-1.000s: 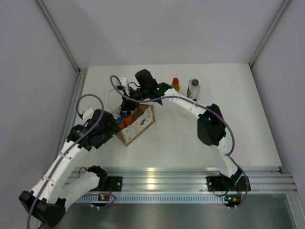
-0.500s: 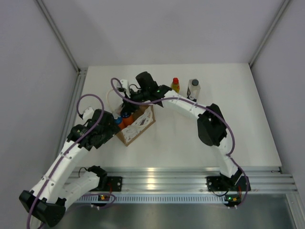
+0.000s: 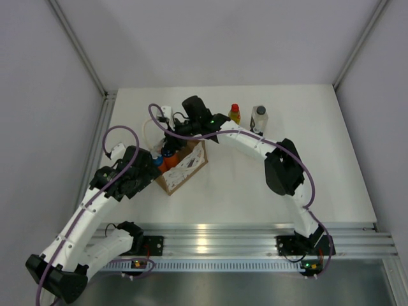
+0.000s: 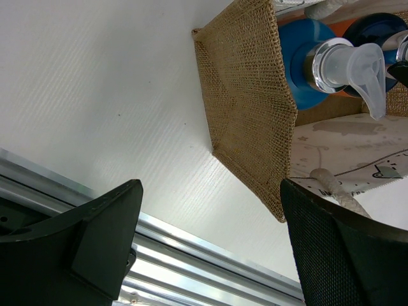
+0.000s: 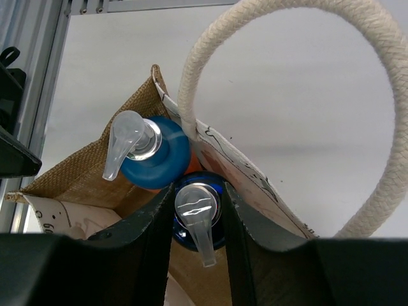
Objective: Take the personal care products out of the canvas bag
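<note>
The left pincer point(image 4: 210, 191) hangs wide open and holds nothing. The burlap end wall of the canvas bag point(image 4: 245, 95) lies just ahead of it, between the lines of its two fingers.

The bag looks soft and light, so it would probably drag or tip if a bottle caught on the way up. Its thick rope handle point(image 5: 189, 83) arches just ahead of the right pincer point(image 5: 197, 197), close enough to snag.

Two orange pump bottles with blue tops show inside the bag. One point(image 5: 153, 153) is just left of the right pincer's fingers. The other point(image 5: 199, 220) stands directly between them. A third cannot be made out from here.

The right pincer's fingers closely flank that second bottle's top, but I cannot tell whether they are pressing on it. The pump nozzles look thin and slippery. The stiffer collar or the blue shoulder looks like the safer hold, with a straight lift.

Two bottles stand outside on the table point(image 3: 255, 185), well to the right of the right pincer. They are a yellow bottle with a red cap point(image 3: 235, 113) and a pale bottle with a dark cap point(image 3: 259, 118).
</note>
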You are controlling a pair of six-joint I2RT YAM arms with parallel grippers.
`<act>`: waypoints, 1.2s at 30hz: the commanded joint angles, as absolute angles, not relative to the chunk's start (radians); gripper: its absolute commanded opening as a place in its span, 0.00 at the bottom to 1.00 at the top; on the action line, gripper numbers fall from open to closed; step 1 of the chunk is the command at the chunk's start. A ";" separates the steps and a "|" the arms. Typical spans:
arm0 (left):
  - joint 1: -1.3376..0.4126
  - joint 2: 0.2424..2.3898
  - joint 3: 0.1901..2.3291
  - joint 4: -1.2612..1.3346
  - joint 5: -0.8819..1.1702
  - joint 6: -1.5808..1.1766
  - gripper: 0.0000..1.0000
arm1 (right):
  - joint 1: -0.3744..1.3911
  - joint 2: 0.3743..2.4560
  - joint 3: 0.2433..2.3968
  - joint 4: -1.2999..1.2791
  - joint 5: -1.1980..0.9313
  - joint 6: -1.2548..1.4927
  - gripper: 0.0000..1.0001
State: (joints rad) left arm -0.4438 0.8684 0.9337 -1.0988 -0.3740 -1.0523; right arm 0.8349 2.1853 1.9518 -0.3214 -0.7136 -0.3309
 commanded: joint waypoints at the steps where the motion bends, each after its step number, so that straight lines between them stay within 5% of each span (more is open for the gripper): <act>1: -0.443 0.861 0.937 -1.071 -0.383 -1.055 0.93 | 0.821 2.117 2.005 -0.302 -0.718 -0.333 0.34; 15: -0.442 0.864 0.939 -1.069 -0.388 -1.055 0.93 | 0.813 2.114 1.970 -0.304 -0.742 -0.341 0.25; 20: -0.442 0.865 0.939 -1.069 -0.390 -1.057 0.93 | 0.813 2.103 1.964 -0.304 -0.747 -0.342 0.32; 36: -0.442 0.864 0.934 -1.069 -0.391 -1.063 0.94 | 0.808 2.086 1.921 -0.304 -0.765 -0.345 0.28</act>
